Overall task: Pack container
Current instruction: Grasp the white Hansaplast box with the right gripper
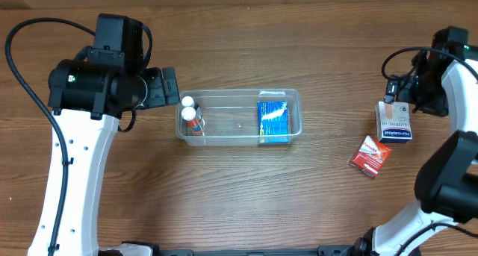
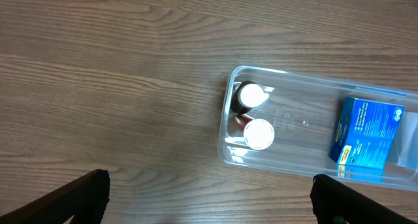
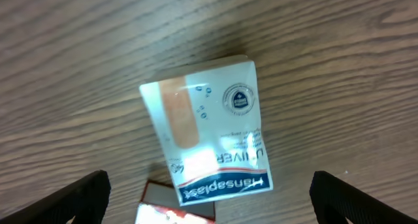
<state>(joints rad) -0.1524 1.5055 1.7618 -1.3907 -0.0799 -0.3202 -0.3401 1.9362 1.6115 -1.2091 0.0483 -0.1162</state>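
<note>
Surface: brown wood-grain table (image 1: 224, 204).
Container: clear rectangular plastic tub with rounded corners (image 1: 224, 93), at the table's middle, a little toward the far edge.
Contents: two white-capped bottles (image 1: 192, 118) at its left end, a blue cardboard box (image 1: 273, 122) at its right end, bare floor between.
Outside: a white plaster box (image 1: 394, 122) and a small red box (image 1: 370, 156), close together near the right edge.
Left gripper (image 1: 163, 89): fingers spread wide, holding nothing, just off the tub's left end.
Right gripper (image 1: 399, 92): fingers parted, empty, above the white box.
Progress: roughly halfway, I judge; three items packed, two boxes left to bring in.
</note>
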